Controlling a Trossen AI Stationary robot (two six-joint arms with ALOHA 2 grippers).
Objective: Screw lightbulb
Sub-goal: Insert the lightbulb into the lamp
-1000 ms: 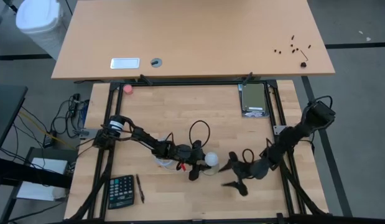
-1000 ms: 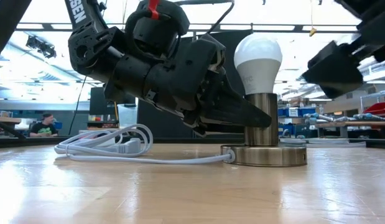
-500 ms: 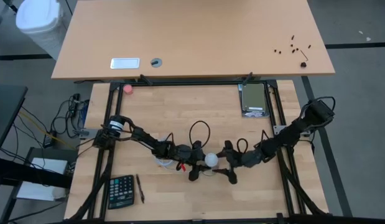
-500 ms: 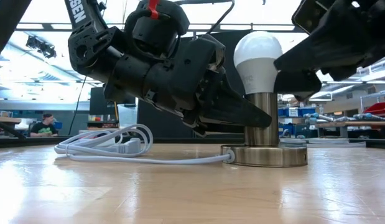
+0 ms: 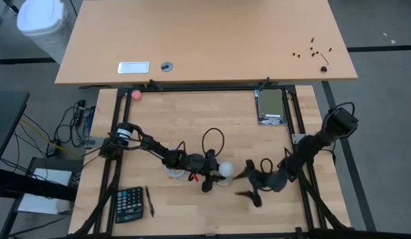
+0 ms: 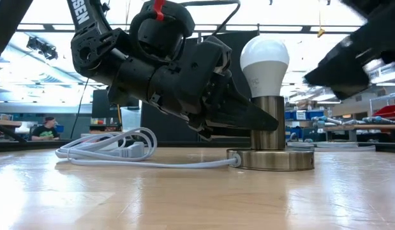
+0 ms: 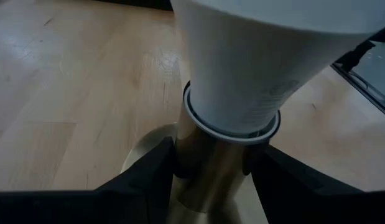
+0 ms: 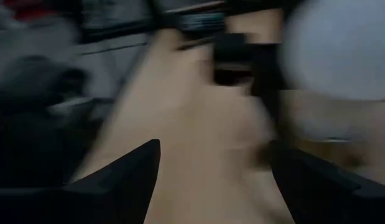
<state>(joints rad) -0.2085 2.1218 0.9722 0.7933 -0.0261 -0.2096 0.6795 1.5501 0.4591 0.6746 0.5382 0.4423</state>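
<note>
From my station I see one pale wooden table [image 6: 184, 191], with one white cord [image 6: 114, 150] coiled on it beside the brass lamp base [image 6: 274, 160]. One lightbulb [image 6: 265, 61] stands upright in that base's socket post. The left gripper [image 7: 211, 171] has its jaws clamped on the post just under the bulb's neck. The right gripper [image 5: 248, 186] hangs just beside the base with its jaws spread wide, empty and clear of the bulb. Near the table edge, away from the base, lie one calculator [image 5: 129, 204] and one pen [image 5: 150, 200]. Beyond the base, a workshop shows, with one seated person [image 6: 44, 128] far off.
</note>
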